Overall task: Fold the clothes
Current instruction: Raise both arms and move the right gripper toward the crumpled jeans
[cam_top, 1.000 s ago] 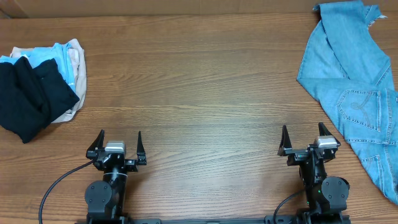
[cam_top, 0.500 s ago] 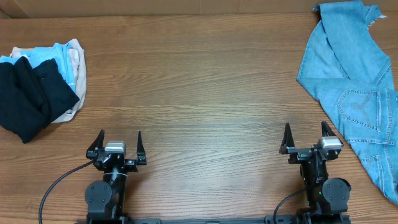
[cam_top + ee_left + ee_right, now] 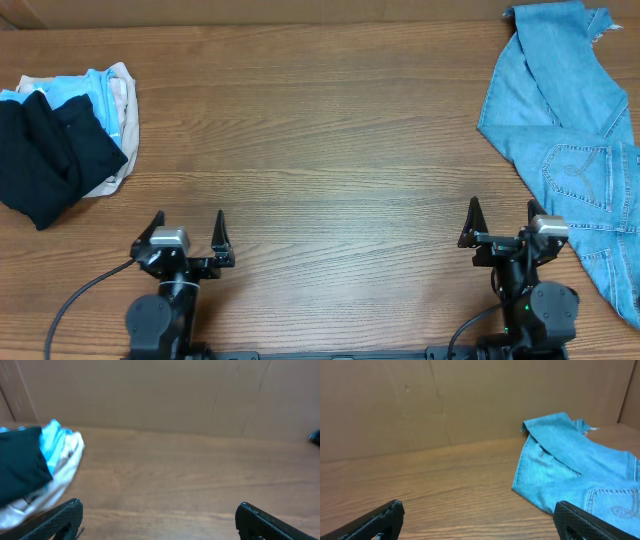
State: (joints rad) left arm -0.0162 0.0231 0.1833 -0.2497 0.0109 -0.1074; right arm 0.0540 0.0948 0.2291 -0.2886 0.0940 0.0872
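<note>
The clothes, light blue denim jeans, lie crumpled along the table's right edge, a stitched back pocket facing up; the right wrist view shows them ahead to the right. My right gripper stands open at the table's front, just left of the jeans, its right fingertip by the denim edge, nothing between the fingers. At the front left my left gripper is open and empty over bare wood, fingertips wide apart.
A pile of a black garment with small light blue and beige garments lies at the far left, seen too in the left wrist view. A brown cardboard wall backs the wooden table.
Both grippers have shifted outward: the right one toward the jeans on the right, the left one slightly left. The garments have not moved.
</note>
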